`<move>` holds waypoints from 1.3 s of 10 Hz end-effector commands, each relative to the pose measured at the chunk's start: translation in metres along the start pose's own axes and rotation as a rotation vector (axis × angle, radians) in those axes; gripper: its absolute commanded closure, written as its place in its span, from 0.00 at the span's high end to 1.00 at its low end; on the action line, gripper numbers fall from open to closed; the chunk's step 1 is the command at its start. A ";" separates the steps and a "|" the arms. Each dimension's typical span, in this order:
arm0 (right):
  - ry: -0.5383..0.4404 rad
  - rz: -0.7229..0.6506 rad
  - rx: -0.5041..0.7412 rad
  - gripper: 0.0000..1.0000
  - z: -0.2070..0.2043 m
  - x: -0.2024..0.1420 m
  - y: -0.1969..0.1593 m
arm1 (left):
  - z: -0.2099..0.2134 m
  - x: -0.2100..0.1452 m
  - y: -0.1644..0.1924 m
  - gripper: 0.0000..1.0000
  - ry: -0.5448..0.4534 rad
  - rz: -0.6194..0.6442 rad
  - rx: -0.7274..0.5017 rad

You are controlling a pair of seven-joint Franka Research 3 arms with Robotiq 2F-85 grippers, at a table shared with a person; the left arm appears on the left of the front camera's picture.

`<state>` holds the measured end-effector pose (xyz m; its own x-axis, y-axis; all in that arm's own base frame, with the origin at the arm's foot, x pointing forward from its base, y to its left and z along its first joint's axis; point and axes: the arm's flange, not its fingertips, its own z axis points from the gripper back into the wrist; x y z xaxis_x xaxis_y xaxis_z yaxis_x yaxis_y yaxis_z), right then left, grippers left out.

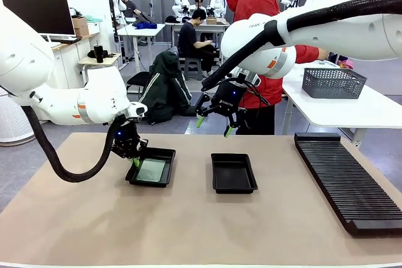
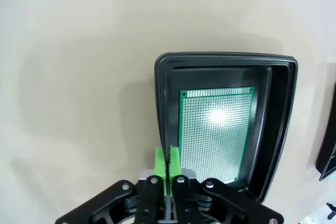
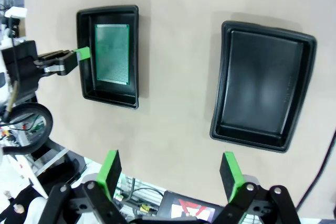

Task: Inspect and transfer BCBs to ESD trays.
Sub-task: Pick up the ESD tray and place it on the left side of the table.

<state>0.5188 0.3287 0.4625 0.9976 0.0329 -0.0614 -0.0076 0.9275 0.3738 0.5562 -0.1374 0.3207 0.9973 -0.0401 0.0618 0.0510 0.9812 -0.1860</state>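
Left wrist view, and the left gripper (image 2: 168,163) is sitting with its green pads closed on the rim of the left ESD tray (image 2: 226,59). Inside the tray, one PCB (image 2: 215,129) is lying flat on the floor, perforated face up, catching a glare spot.

Over to the right gripper (image 3: 170,169): it is hanging high above the table (image 1: 188,230) with its fingers spread wide, carrying nothing, looking down on both trays. The right ESD tray (image 3: 265,29) is lying bare, well apart from its twin.

So, reading the progress: one board is looking placed, one tray is waiting to be filled, and no other board is turning up on the table, so I am judging the job about half done at best.

Around the edges, a long black slotted rack (image 1: 345,180) is running along the robot's right side of the table, a grey mesh basket (image 1: 333,83) is resting on the white table beyond, and a person (image 1: 254,1) in red is standing at the far side. Nothing is blocking the empty tray; the only tight spot is the left gripper crowding the filled tray's rim.
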 end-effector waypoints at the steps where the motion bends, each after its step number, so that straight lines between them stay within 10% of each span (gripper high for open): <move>1: 0.004 -0.006 -0.011 1.00 0.000 0.000 0.001 | 0.009 -0.008 0.018 0.03 0.010 -0.008 -0.069; 13: 0.004 -0.006 -0.011 1.00 0.000 0.000 0.001 | 0.057 -0.029 0.188 0.03 -0.016 0.006 -0.170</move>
<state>0.5189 0.3288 0.4626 0.9976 0.0329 -0.0613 -0.0076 0.9274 0.3739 0.5430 0.0527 0.3379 0.9977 -0.0177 0.0662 0.0384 0.9445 -0.3264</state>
